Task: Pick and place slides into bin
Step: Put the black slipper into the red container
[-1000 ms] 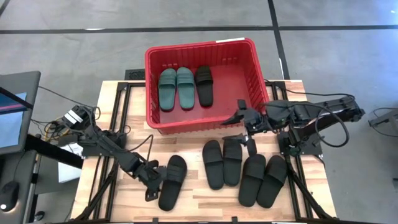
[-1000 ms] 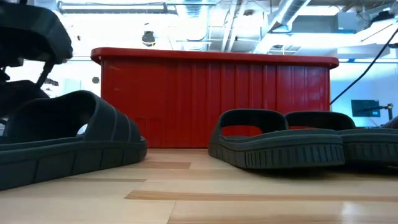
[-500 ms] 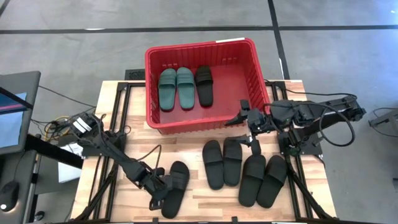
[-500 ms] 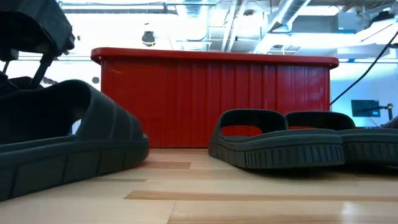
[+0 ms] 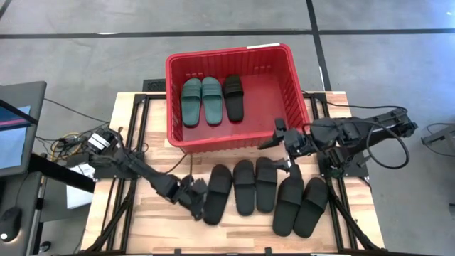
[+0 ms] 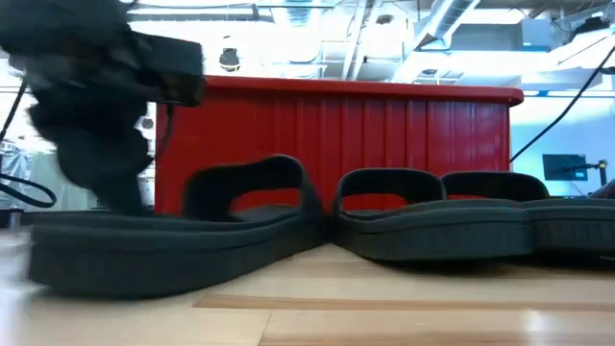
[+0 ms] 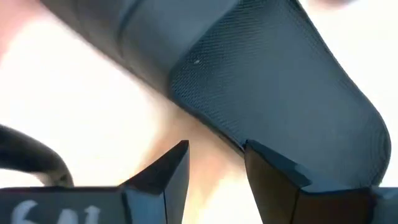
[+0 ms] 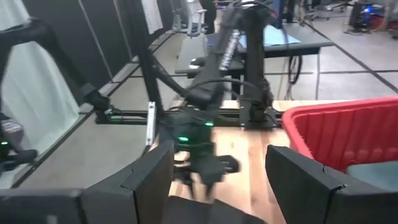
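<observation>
Slide [image 5: 217,193], black, lies on the tabletop [image 5: 234,224] beside two black pairs, its side pushed by the left gripper [image 5: 197,202]; right gripper [image 5: 283,146] hovers spread near the bin [image 5: 229,139].

arms: two black jointed metal | cables: black looped | fingers [image 8: 314,186]: dark angular wedges | left wrist marking: white numerals | left base: white tag

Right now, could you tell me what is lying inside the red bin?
Inside the bin lie three slides: a dull green pair side by side and one black slide right of them. The rest of the floor looks bare red; the strip behind the near wall is hidden.
</observation>
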